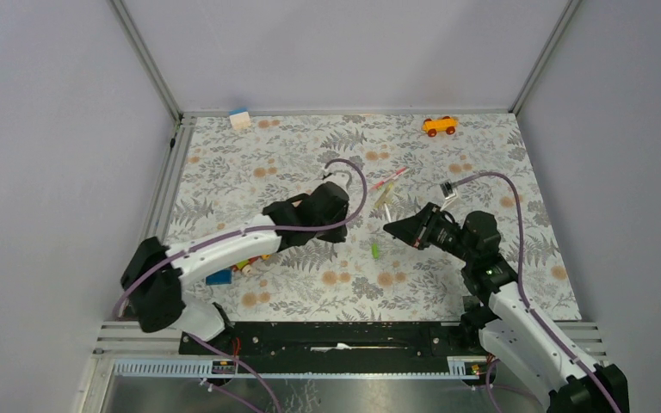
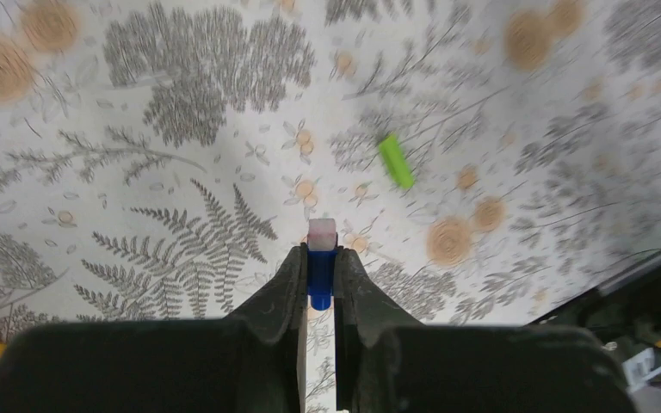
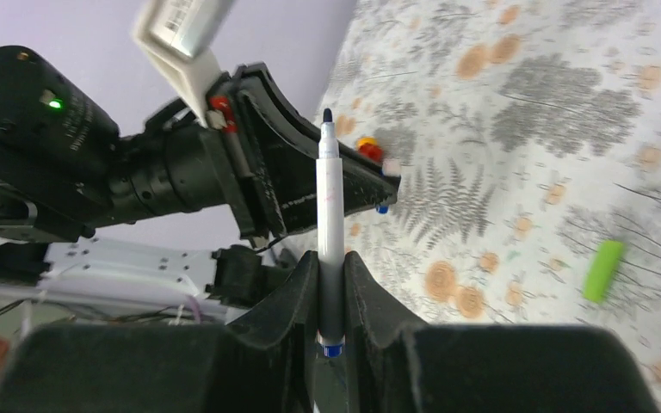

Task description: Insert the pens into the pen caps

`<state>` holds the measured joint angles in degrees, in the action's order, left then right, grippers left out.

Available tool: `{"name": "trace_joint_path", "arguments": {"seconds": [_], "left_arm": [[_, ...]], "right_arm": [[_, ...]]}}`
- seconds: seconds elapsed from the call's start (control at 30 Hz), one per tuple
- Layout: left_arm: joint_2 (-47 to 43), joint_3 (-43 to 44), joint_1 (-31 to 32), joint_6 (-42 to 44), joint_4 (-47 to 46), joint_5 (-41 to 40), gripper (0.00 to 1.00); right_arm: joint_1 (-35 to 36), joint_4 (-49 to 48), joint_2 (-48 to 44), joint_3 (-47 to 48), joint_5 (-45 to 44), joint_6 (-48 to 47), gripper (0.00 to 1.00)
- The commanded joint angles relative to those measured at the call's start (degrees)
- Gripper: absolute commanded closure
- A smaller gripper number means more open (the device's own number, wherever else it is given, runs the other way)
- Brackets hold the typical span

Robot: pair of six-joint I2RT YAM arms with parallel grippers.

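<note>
My left gripper (image 2: 320, 254) is shut on a dark blue pen cap (image 2: 321, 274) whose whitish end pokes out past the fingertips. It hovers above the floral mat (image 1: 293, 163). My right gripper (image 3: 331, 258) is shut on a white pen with a dark blue end (image 3: 329, 206), dark tip pointing to the back. In the top view the two grippers face each other, left (image 1: 337, 215) and right (image 1: 393, 228), a short gap apart. A lime green cap (image 1: 375, 249) lies on the mat below them. A pink-red pen (image 1: 390, 180) and a pale yellow pen (image 1: 383, 199) lie behind.
An orange toy car (image 1: 440, 126) sits at the back right and a white block (image 1: 239, 119) at the back left. Coloured toy bricks (image 1: 250, 262) and a blue brick (image 1: 219, 277) lie under the left arm. Grey walls enclose the mat.
</note>
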<state>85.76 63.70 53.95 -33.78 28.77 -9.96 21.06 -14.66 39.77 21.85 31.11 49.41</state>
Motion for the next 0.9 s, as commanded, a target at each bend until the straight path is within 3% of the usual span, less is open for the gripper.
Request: {"name": "trace_joint_path", "arguments": {"seconds": [0.0, 0.13, 0.3, 0.6, 0.87], "left_arm": [[-8.0, -2.6, 0.2, 0.7, -7.4, -5.4, 1.00], [-15.5, -6.5, -0.3, -2.5, -12.3, -11.7, 1.00], [-23.4, -12.2, -2.9, -5.6, -21.2, -11.2, 1.00], [-30.0, -21.8, -19.7, -16.7, -42.6, 17.3, 1.00], [-29.6, -27.2, -23.5, -28.2, -61.3, 29.8, 1.00]], "right_arm": [[0.4, -20.7, 4.2, -0.3, 10.0, 5.5, 1.00], [0.7, -24.3, 7.2, 0.2, 11.0, 5.4, 1.00], [4.7, -25.9, 10.6, 2.8, 9.4, 2.4, 1.00], [14.6, -32.8, 15.9, 4.5, 4.2, -3.7, 1.00], [20.8, -38.4, 22.2, 5.4, 0.7, -5.1, 1.00]]}}
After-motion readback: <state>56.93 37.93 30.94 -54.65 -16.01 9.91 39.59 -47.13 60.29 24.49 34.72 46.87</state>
